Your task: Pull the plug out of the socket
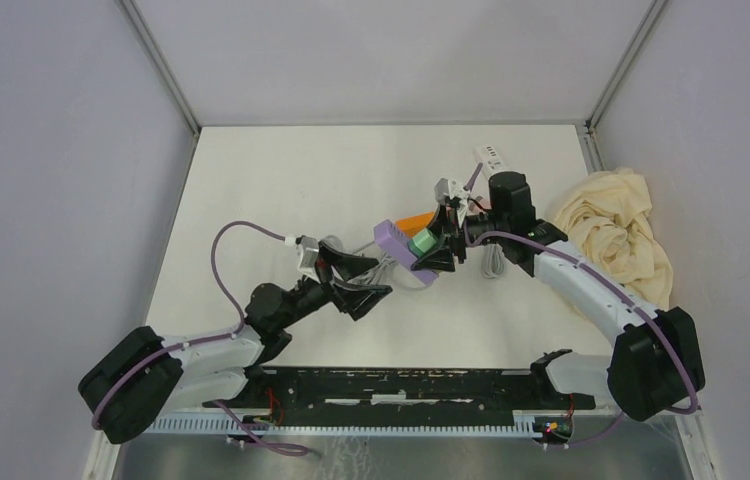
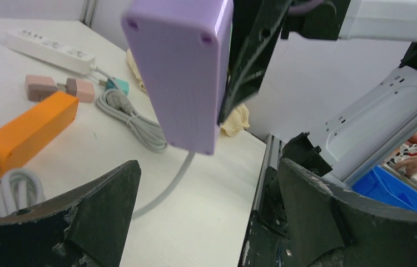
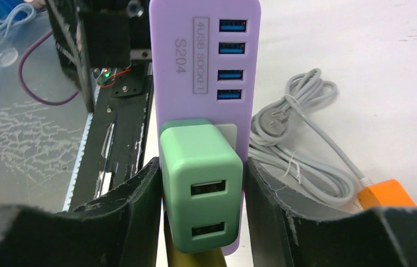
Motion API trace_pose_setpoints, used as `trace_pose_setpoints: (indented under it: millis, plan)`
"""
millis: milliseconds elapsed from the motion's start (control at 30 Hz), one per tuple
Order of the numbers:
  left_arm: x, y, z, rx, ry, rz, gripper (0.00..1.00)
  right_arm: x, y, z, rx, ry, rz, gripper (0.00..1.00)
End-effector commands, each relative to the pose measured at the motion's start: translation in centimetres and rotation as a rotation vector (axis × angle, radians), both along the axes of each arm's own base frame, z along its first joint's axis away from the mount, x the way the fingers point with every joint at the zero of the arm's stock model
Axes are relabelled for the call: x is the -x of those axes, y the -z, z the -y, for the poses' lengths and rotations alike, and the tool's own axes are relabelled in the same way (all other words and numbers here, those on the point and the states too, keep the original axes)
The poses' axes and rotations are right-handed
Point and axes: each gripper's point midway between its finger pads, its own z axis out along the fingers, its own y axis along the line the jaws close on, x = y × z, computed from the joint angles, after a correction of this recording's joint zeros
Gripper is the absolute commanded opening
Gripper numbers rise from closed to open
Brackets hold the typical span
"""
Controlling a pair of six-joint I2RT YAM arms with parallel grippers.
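A purple USB socket strip point(image 1: 396, 245) is held off the table at its middle, with a green plug point(image 1: 421, 243) seated in it. My right gripper point(image 1: 448, 238) is shut on the green plug point(image 3: 200, 183), one finger on each side, and the purple strip point(image 3: 206, 61) stands behind it. My left gripper point(image 1: 366, 275) is open and empty just left of and below the strip. In the left wrist view the strip's back point(image 2: 181, 72) hangs ahead of and above the gap between my open fingers point(image 2: 209, 189). Its grey cable trails down to the table.
An orange power strip point(image 1: 413, 220) and a coiled grey cable point(image 1: 492, 262) lie behind the held strip. A white power strip point(image 1: 491, 156) lies at the back right. A crumpled cream cloth point(image 1: 616, 230) sits at the right edge. Small pink adapters point(image 2: 59, 88) lie near the orange strip.
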Motion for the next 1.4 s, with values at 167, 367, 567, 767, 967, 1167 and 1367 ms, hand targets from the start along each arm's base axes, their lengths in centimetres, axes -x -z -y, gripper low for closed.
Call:
trace_pose_setpoints:
  millis: [167, 367, 567, 767, 967, 1167, 1367]
  plan:
    - [-1.9, -6.9, 0.7, 0.141, 0.033, 0.172, 1.0, 3.5, -1.2, -0.9, -0.049, -0.184, 0.11, 0.08]
    - [-2.3, -7.4, 1.6, 0.15, 0.082, 0.171, 0.92, 4.3, -0.9, -1.2, -0.04, -0.221, 0.123, 0.08]
    - [-2.2, -7.2, 2.1, 0.148, 0.112, 0.165, 0.5, 4.3, -0.6, -1.4, -0.026, -0.228, 0.109, 0.08]
    - [-1.9, -6.1, 1.8, 0.092, 0.126, 0.204, 0.03, 3.9, -0.5, -1.2, 0.011, -0.202, 0.097, 0.42]
    - [-1.7, -4.4, 0.8, -0.006, 0.125, 0.301, 0.03, 4.4, -1.0, 0.7, 0.06, -0.229, 0.15, 0.79]
    - [-1.2, -3.6, 0.8, -0.065, 0.139, 0.364, 0.03, 4.6, -0.3, 0.7, 0.053, -0.248, 0.124, 0.78]
    - [-1.2, -3.6, 0.6, -0.07, 0.129, 0.383, 0.03, 4.6, 1.3, -0.3, 0.098, -0.273, 0.059, 0.65]
